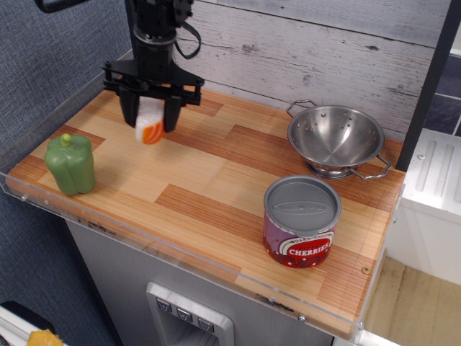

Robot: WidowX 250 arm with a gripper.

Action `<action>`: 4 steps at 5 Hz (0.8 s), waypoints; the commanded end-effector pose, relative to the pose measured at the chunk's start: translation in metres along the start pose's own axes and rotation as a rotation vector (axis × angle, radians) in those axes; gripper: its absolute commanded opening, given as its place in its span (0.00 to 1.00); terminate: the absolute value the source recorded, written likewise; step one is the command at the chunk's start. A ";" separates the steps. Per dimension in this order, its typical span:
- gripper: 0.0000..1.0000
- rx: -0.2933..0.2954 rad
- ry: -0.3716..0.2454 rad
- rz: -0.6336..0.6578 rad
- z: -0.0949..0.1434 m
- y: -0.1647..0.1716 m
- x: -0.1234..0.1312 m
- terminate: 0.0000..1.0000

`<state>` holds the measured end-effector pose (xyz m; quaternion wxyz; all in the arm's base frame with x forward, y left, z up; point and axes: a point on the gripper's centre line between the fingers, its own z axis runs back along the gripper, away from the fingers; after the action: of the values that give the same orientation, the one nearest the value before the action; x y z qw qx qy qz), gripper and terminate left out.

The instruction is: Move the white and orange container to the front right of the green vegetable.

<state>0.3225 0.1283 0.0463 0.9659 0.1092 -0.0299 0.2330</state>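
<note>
My gripper is shut on the white and orange container, a small white piece with orange wavy stripes at its lower end. It hangs a little above the wooden counter at the back left. The green vegetable, a light green bell pepper with a short stem, stands near the counter's front left corner. The container is behind and to the right of the pepper, apart from it.
A steel colander sits at the back right. A grey-lidded cherries can stands at the front right. A dark post and a grey plank wall run along the back. The counter has a clear plastic edge in front.
</note>
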 end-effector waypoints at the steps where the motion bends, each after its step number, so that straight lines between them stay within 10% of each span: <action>1: 0.00 -0.039 -0.028 0.112 -0.004 0.010 0.004 0.00; 2: 0.00 -0.057 -0.025 0.128 -0.006 0.012 0.004 0.00; 3: 1.00 -0.096 -0.027 0.131 -0.008 0.013 0.003 0.00; 4: 1.00 -0.086 -0.022 0.118 -0.008 0.013 0.003 0.00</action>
<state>0.3197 0.1431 0.0275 0.9555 0.0631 -0.0380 0.2856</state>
